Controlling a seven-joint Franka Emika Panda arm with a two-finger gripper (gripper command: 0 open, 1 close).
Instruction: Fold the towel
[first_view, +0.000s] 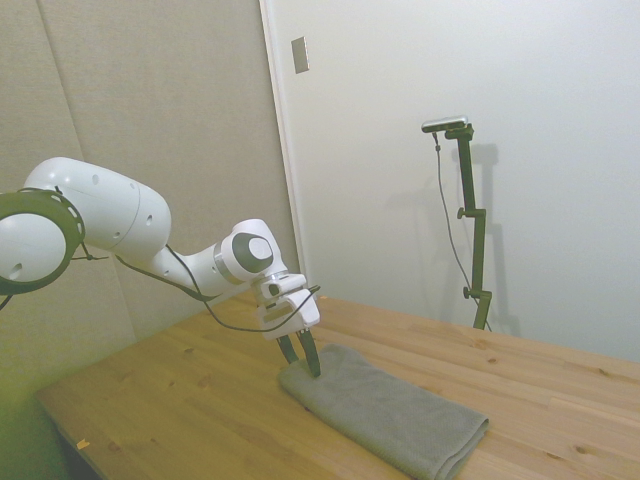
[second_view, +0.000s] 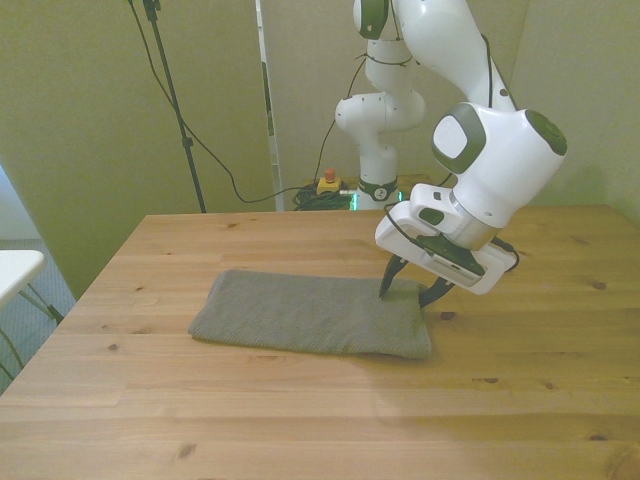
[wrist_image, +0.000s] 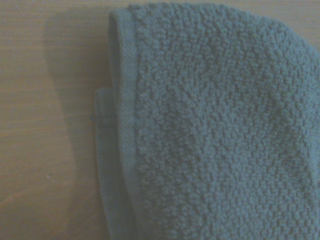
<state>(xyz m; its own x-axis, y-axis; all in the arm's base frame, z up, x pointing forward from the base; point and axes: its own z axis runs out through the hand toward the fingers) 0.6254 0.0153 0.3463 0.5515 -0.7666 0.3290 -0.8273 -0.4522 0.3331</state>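
Towel (second_view: 310, 315) folded flat mid-table (second_view: 300, 420) — end effector (second_view: 412, 290) open, empty, over its end edge

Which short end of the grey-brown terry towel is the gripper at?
The end at the front view's right: the open gripper is at that end of the grey-brown terry towel, on the wooden table. The other end lies untouched.

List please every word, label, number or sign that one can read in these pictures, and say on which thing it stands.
None: no readable text appears in any view.
The towel shows plain terry and no printed label.
The gripper and the white arm show no legible marking.
The wooden table bears only grain and knots.
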